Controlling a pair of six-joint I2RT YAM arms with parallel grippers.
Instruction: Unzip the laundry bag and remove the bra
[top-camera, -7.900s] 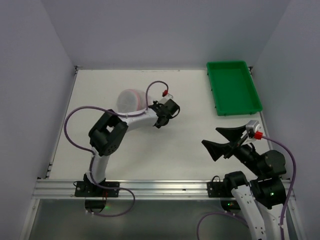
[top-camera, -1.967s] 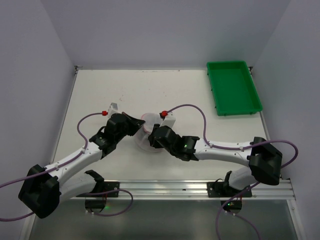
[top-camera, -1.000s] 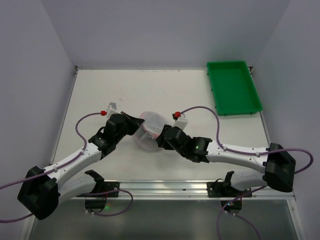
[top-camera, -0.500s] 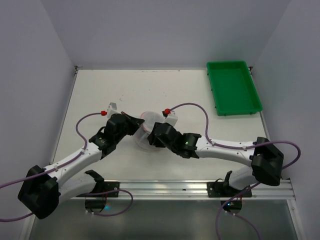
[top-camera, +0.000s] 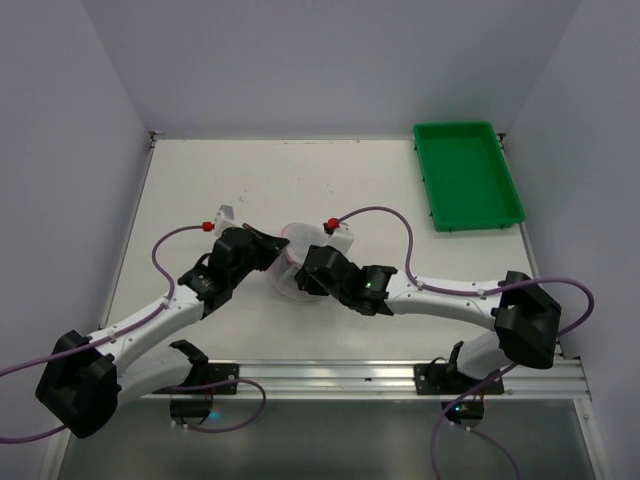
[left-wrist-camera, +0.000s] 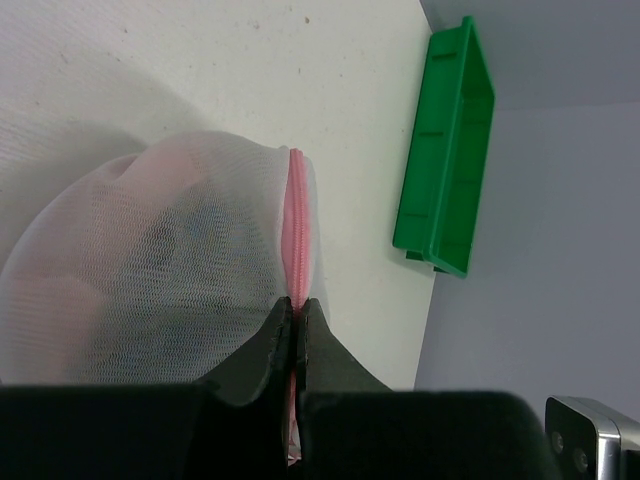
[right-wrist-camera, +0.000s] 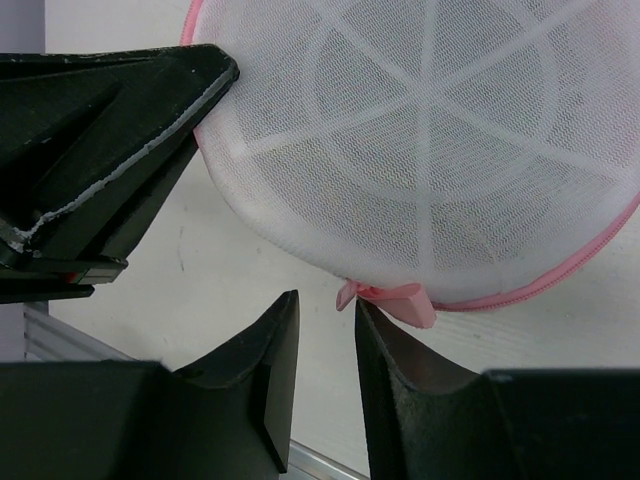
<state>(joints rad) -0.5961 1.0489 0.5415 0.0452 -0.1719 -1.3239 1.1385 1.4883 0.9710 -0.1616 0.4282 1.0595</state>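
Note:
The laundry bag (top-camera: 290, 262), a round dome of white mesh with a pink zip rim (left-wrist-camera: 294, 225), lies mid-table between both arms. My left gripper (left-wrist-camera: 293, 306) is shut on the pink rim at the bag's left side (top-camera: 272, 250). My right gripper (right-wrist-camera: 325, 305) is open at the bag's near edge (top-camera: 304, 276). A pink pull tab (right-wrist-camera: 398, 298) hangs from the rim and rests against the tip of one right finger (right-wrist-camera: 365, 312), outside the gap. Only dim shapes show through the mesh (left-wrist-camera: 170, 250); the bra cannot be made out.
A green rectangular tray (top-camera: 466, 175) stands at the back right corner, also in the left wrist view (left-wrist-camera: 445, 160). Purple cables loop above both arms. The metal rail (top-camera: 320, 375) runs along the near edge. The left gripper's black fingers (right-wrist-camera: 110, 130) press the bag opposite my right one.
The right arm had pulled off to the right a second ago and has swung back left against the bag. The left gripper has kept its grip and place.

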